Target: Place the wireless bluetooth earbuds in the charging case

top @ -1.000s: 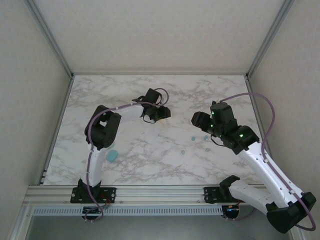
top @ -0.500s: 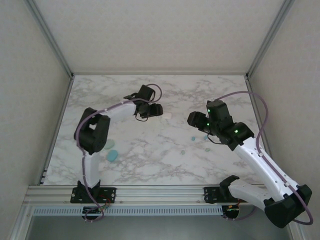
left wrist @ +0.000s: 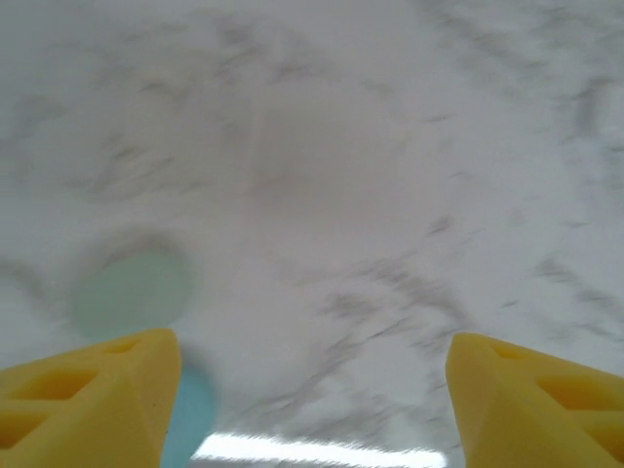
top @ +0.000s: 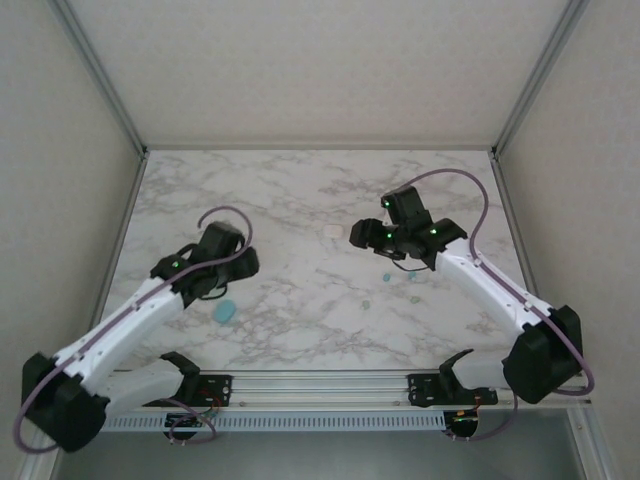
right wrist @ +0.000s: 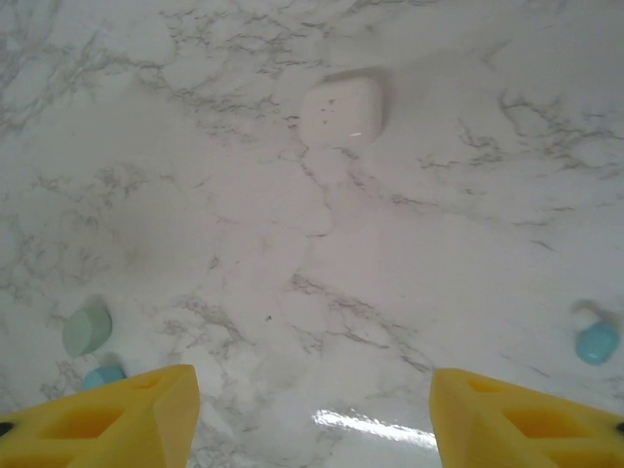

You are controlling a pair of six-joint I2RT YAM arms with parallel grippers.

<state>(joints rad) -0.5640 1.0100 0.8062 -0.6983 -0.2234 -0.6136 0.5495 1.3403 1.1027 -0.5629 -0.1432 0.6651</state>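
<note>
Earbuds [right wrist: 596, 342] look tiny, light, slick and roll-prone, so pinch each across its body; left fingers [left wrist: 88, 390] and right fingers [right wrist: 526, 419] gape empty.

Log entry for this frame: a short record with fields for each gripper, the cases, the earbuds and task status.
left gripper: open, empty, over the marble table, light blue case close by
right gripper: open, empty, pointed toward the white case
earbuds: small light blue and pale bits lying loose on the table near the right gripper
white case: alone on the table, apart from both grippers
task status: no earbud held; none seen in a case
</note>
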